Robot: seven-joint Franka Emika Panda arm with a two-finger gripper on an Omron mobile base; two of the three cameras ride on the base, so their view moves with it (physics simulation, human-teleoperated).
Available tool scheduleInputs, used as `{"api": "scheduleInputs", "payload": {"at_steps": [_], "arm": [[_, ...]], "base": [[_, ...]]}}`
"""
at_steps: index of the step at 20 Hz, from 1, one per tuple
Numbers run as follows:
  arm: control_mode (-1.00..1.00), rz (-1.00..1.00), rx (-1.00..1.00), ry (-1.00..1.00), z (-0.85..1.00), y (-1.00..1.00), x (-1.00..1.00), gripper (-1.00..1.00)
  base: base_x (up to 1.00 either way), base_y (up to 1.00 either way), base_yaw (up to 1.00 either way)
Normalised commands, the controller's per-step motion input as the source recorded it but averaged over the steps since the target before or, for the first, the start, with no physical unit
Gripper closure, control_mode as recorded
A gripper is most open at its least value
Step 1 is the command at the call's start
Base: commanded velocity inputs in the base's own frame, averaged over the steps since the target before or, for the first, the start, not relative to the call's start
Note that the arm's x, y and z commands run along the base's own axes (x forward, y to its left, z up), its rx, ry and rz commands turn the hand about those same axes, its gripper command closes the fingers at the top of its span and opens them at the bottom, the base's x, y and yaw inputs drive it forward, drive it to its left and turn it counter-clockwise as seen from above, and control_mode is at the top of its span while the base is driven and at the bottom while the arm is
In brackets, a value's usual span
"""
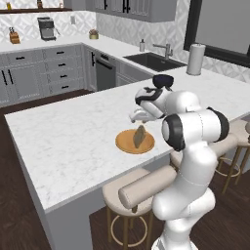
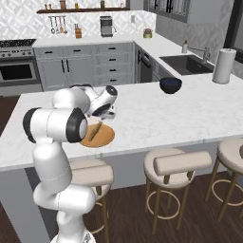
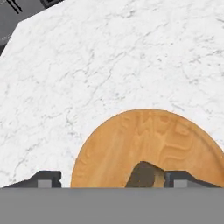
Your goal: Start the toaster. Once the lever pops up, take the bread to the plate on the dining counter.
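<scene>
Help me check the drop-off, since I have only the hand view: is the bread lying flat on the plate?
Observer: No. In the left base view the bread stands on edge on the plate, leaning a little.
Operator: Is the plate close to the counter's edge?
Observer: Yes. It sits near the stool-side edge of the dining counter, fully on the marble.
Operator: Anything nearby to avoid when I lift?
Observer: A dark bowl stands farther along the counter, well apart from the open gripper.
</scene>
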Motion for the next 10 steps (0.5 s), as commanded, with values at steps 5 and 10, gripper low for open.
{"api": "scheduleInputs", "payload": {"at_steps": [5, 10], "arm": [[-1.00, 0.00, -0.03, -0.22, 0.09, 0.00, 0.15, -1.00], [-1.00, -0.04, -0.04, -0.35, 0.80, 0.00, -0.60, -1.00]], "base": [[0.00, 0.00, 0.00], [0.00, 0.00, 0.00]]}}
